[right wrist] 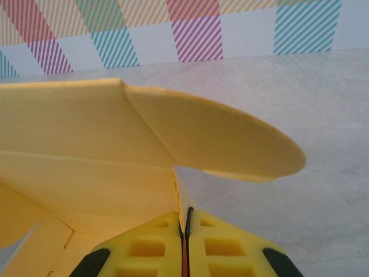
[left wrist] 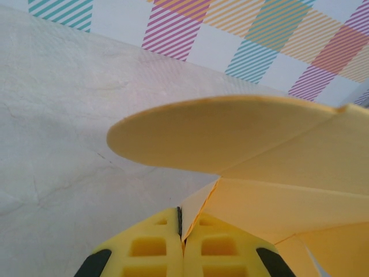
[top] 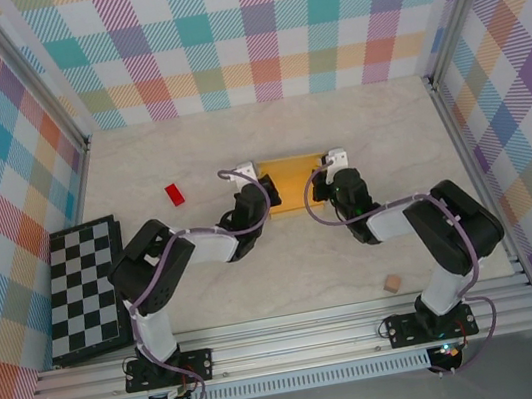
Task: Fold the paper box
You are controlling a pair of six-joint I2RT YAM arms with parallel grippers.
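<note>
Yellow-orange paper box (top: 293, 179) mid-frame, rounded flaps raised; left claw (left wrist: 181, 231) and right claw (right wrist: 185, 222) each pinch an edge; red block (top: 175, 194) at its left, checkerboard (top: 83, 289) far left

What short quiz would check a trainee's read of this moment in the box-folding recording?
1. True or false: the left gripper and the right gripper are each shut on an edge of the paper box.
2. In the top view, which small thing lies to the left of the box? A. a red block; B. a blue cup; C. a green ball.
3. Fill in: the chessboard lies on the ___ arm's side.

Key: 1 true; 2 A; 3 left.
</note>
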